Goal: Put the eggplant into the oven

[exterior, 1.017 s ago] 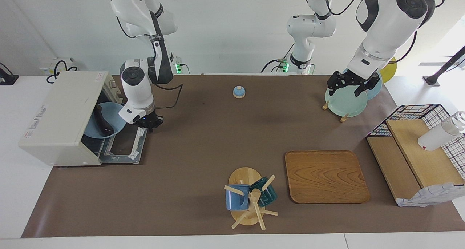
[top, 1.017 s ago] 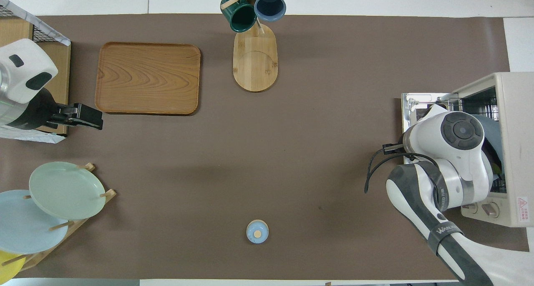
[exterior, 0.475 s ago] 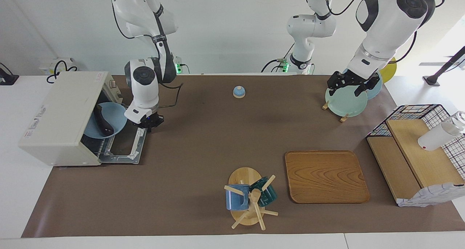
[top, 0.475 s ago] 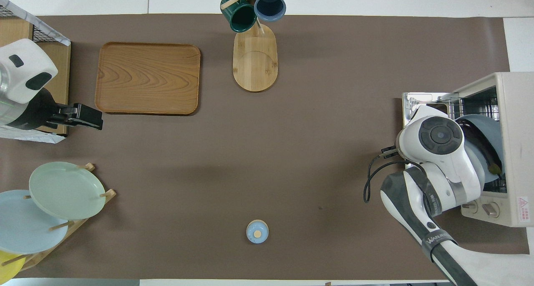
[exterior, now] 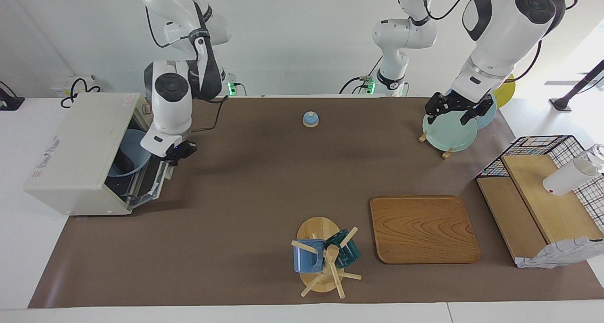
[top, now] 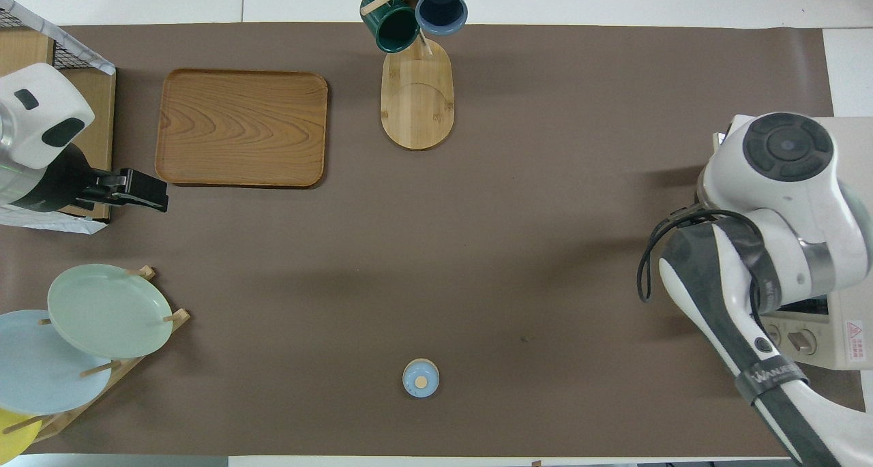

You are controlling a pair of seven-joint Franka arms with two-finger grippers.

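Two arms work at this table. One cream oven (exterior: 78, 153) sits at the right arm's end, its door (exterior: 152, 184) tilted partway up, and one blue plate (exterior: 126, 159) lies inside. The eggplant (exterior: 123, 165) shows only as a dark shape on that plate, mostly hidden by the oven's top. The right gripper (exterior: 178, 152) is at the door's upper edge; whether its fingers are apart or together I cannot tell, and from overhead its own arm covers it. The left gripper (exterior: 457, 109) hangs over the table beside the plate rack, fingers spread around nothing. I count three plates (top: 106, 310) there, the yellow one cut off, two mugs (exterior: 324, 255) on one stand, one wooden tray (exterior: 423, 228), and one small blue bell (exterior: 310, 119).
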